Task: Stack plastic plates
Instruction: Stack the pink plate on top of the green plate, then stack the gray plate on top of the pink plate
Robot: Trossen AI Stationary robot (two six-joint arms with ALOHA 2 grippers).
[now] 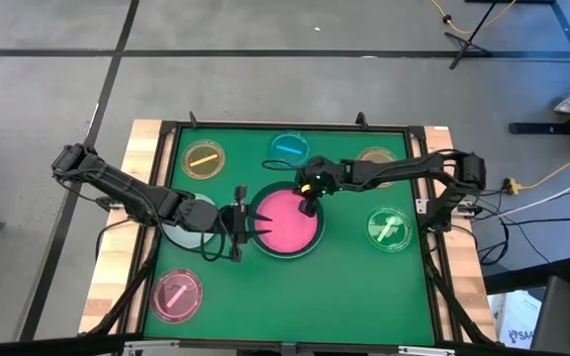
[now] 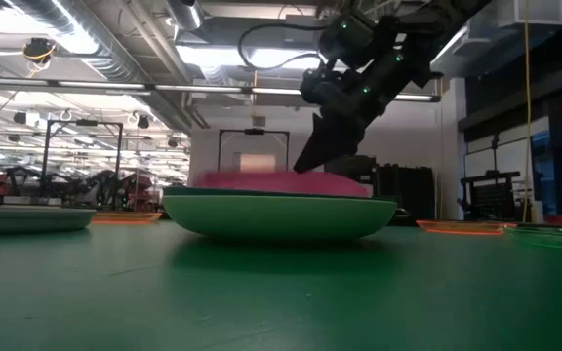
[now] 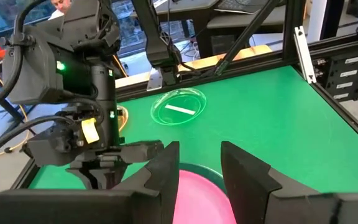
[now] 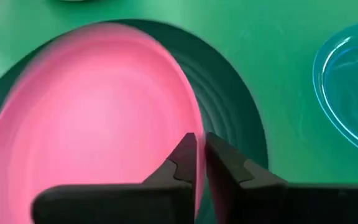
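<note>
- High view: my right gripper (image 1: 307,206) stood at the far-right rim of the large round pink plastic plate (image 1: 283,222), which lay inside the large round dark teal plastic plate (image 1: 287,252) at the middle of the green table mat (image 1: 364,287). My left gripper (image 1: 248,223) faced the same pair from the other side, its fingers part open to either side of the near rim.
- High view only: the small translucent plates lay well apart around the stack, namely the orange plate (image 1: 204,159), the blue plate (image 1: 289,148), the brown plate (image 1: 374,158) partly under my right arm, the green plate (image 1: 389,228) and the small pink plate (image 1: 176,294). A pale plate (image 1: 180,235) showed partly under my left arm.
- Right wrist view: my right fingers (image 4: 178,163) were closed narrowly on the pink plate's edge; the pink plate sat off-centre, leaving a crescent of ribbed teal wall bare. This grip was not legible from above.
- Low view: the pink plate rested tilted above the teal rim, higher on the side held by my right gripper.
- Left wrist view: my left fingers (image 3: 163,171) were held part open, with nothing between them but the pink rim ahead.
</note>
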